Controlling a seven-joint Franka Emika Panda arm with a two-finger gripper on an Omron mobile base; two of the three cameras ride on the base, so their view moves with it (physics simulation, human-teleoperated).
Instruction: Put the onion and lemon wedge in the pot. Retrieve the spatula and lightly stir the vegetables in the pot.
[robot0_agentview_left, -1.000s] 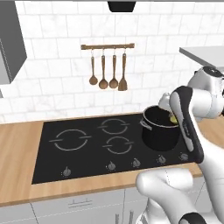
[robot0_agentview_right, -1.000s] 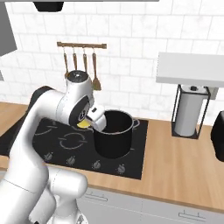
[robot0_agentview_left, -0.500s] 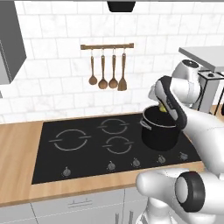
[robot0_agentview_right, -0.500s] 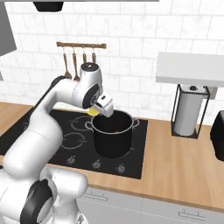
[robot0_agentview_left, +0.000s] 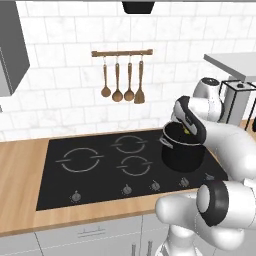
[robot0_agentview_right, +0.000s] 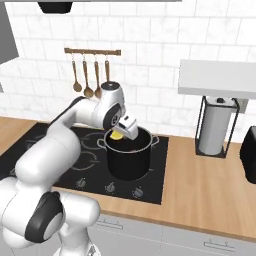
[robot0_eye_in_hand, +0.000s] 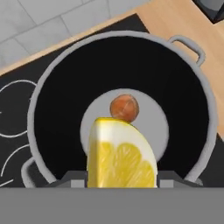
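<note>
One item down: onion on pot floor; gripper clamped on lemon above pot (poised over centre for clean drop).

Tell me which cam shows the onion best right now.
Hand view. It looks straight down into the pot, and the onion sits plainly on the pot floor, just beyond the lemon wedge held in the gripper. In both base views the pot wall and arm hide the pot floor, so I cannot make out the onion there.
</note>
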